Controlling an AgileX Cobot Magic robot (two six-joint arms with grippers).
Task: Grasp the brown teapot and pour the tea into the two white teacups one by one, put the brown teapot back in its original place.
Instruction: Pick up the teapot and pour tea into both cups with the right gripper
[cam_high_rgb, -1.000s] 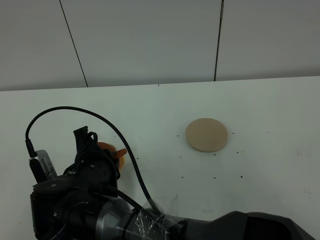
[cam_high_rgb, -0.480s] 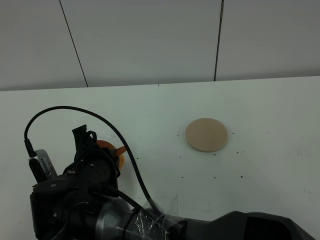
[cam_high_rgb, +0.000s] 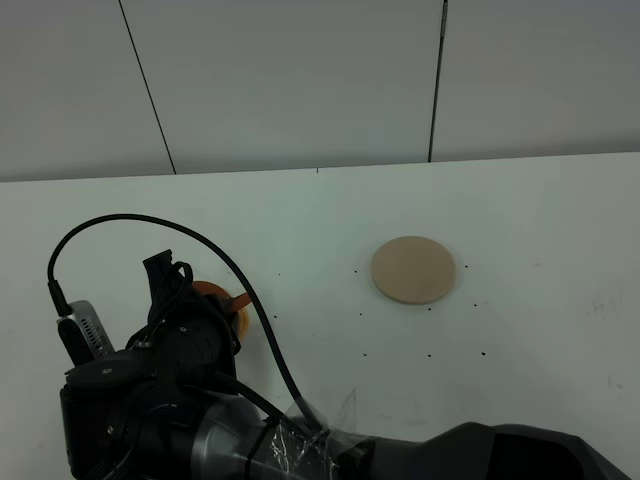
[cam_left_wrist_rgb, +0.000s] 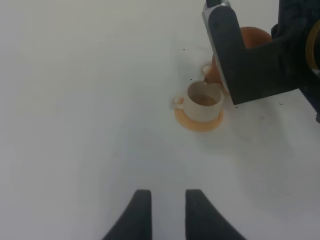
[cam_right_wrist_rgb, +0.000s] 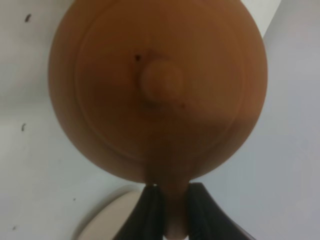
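Gripping the loop handle from above, the right pincer (cam_right_wrist_rgb: 172, 194) has its jaws closed on the round reddish-brown clay teapot (cam_right_wrist_rgb: 160, 85). The pot appears lifted off the white worktop (cam_high_rgb: 520, 210), far to the left in the overhead view, where the arm hides it almost wholly.

The left wrist view shows the teapot just beside and a little above a small cream-white cylindrical teacup (cam_left_wrist_rgb: 204, 101) on its round orange saucer (cam_left_wrist_rgb: 197, 125). That cup seems to hold some brownish liquid. I cannot make out the second cup with any certainty.

The left pincer (cam_left_wrist_rgb: 167, 195) hovers over bare worktop with jaws slightly apart and nothing between them, well apart from the cup. The flat round beige coaster (cam_high_rgb: 413, 269) lies unoccupied, well apart to the right.

This reads as the pouring step, and several things could go wrong:
- **Missed pour:** the cup mouth is small next to the pot, so a spout even slightly off centre, or a tilt taken too fast, would send tea onto the saucer or worktop.
- **Overflow:** if this cup is already filled, more pouring would run it over.
- **Loose lid:** the knobbed lid (cam_right_wrist_rgb: 162, 80) is held by nothing visible and could slide off at a steep tilt.
- **Swinging pot:** the narrow pinch on the handle could let the heavy pot turn.
- **Knocked cup:** a low pass could push the cup off its saucer.
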